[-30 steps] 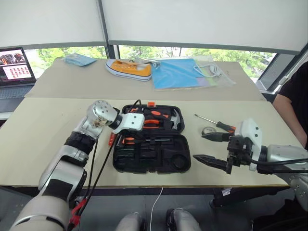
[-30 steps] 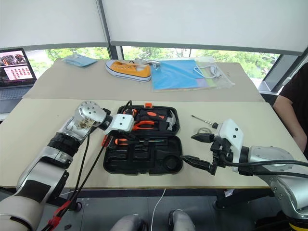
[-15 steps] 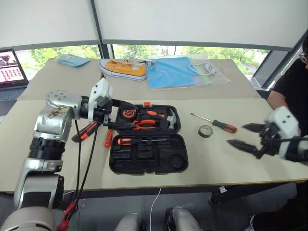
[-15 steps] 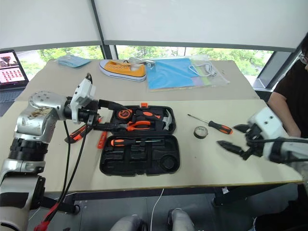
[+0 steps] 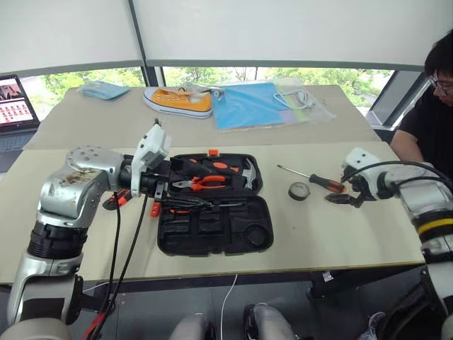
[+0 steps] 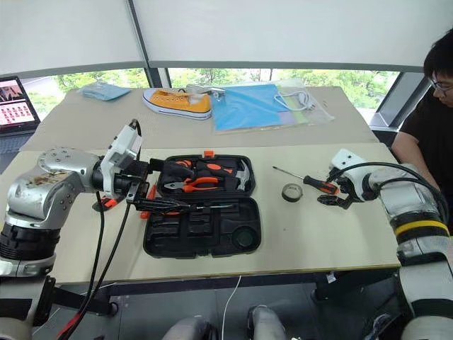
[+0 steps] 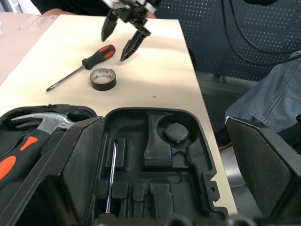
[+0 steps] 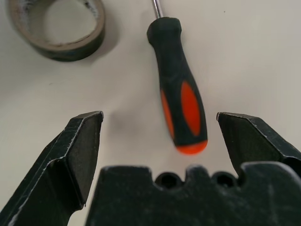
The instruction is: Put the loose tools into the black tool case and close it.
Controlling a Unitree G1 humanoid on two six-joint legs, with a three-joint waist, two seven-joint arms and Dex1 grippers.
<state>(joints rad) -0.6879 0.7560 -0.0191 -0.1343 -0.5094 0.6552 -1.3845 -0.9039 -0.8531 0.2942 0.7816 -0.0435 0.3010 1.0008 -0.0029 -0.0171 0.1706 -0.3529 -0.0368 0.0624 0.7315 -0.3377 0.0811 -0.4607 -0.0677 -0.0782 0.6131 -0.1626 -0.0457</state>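
**benchrat:** So where's everything sitting?

**g1_watcher:** The black tool case (image 5: 214, 204) lies open flat on the counter (image 5: 318, 234), orange latch on the far edge. Far half holds a hammer (image 5: 248, 172), orange-handled pliers (image 5: 207, 183) and some other orange-and-black bits. Near half is mostly bare recesses, with one long screwdriver (image 6: 191, 207) lying along its far edge.

**benchrat:** And the loose stuff?

**g1_watcher:** To the right of the case there's a second screwdriver (image 5: 313, 178), black and orange handle, shaft pointing away toward the case side. A small dark tape roll (image 5: 299, 190) sits just beside it, flat on the counter. On the left side of the case something orange-and-black (image 5: 120, 200) pokes out from behind the left arm, can't tell what exactly.

**benchrat:** What are the arms up to?

**g1_watcher:** The right tool (image 5: 343, 197) is right at the butt end of that loose screwdriver's handle, jaws spread wide, nothing in them. In the right wrist view the handle end sits between the two fingers (image 8: 80, 155), off toward one of them, and the tape roll is just past it. The left tool (image 6: 170, 198) hangs over the left edge of the case, pointing across it, fingers wide apart and empty.

**benchrat:** Anything else around?

**g1_watcher:** Yellow sneaker (image 5: 177, 101), blue folder (image 5: 251, 105) and a laptop (image 5: 14, 99) on the far counter, and a person in black (image 5: 428, 120) sitting at the right.
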